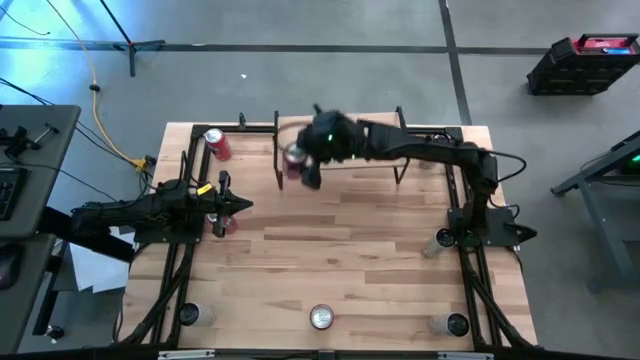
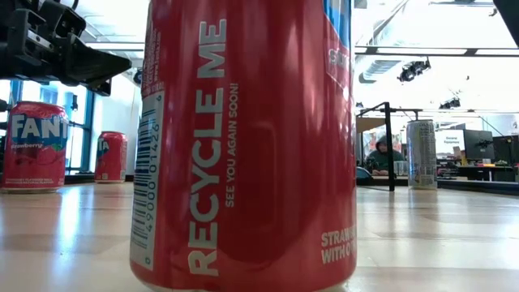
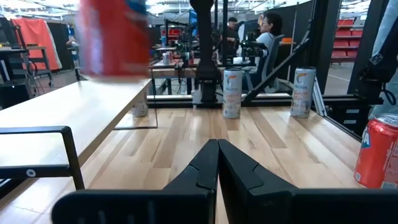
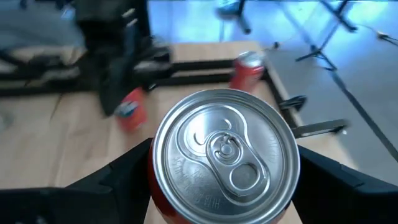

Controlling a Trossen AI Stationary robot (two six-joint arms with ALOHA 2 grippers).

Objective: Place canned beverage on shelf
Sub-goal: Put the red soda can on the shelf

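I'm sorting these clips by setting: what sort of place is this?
Probably a robotics lab or workshop, not a home: a wooden table on a bare concrete floor, with people at desks in an open room behind.

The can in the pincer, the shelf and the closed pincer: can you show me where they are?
held can [image 4: 225, 155]: right wrist view, silver lid.
shelf [image 3: 74, 112]: left wrist view, wooden top.
left pincer [image 3: 217, 163]: left wrist view, between shut fingertips.

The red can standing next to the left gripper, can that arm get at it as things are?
Probably yes. The red can stands on bare wood right beside the left gripper, nothing between them, but its fingers are shut and must open first.
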